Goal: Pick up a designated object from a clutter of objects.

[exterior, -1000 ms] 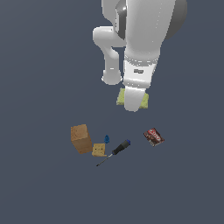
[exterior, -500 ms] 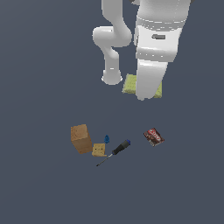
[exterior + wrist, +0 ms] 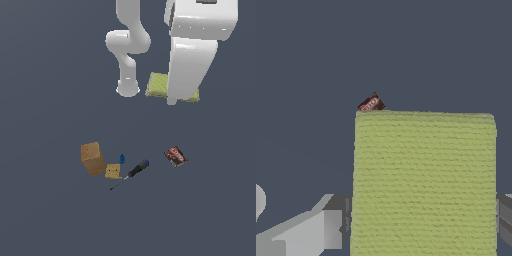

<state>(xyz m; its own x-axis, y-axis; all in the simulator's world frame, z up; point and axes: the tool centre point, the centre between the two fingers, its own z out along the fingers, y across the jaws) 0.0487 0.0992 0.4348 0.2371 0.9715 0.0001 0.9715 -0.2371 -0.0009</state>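
Your yellow-green pad sits in the upper right of the exterior view, lifted well above the worktop and half hidden behind the white arm. Only its two ends show there, one on each side of the arm's lower section. In the wrist view the pad fills about a third of the frame, its woven grid texture plain to see, and a grey finger presses against one long edge while a second grey finger peeks out at the opposite edge. So you have the fingers pinching the pad between them.

Just past the pad's far edge in the wrist view you can see the red-brown packet, far below on the worktop. In the exterior view that packet lies right of centre.

The other items lie in the lower middle of the exterior view, well apart from the pad. The blue-handled screwdriver lies at a slant, the tan cube just beside its shaft, the brown box touching the cube on the exterior view's left, and a tiny blue piece just above the cube.
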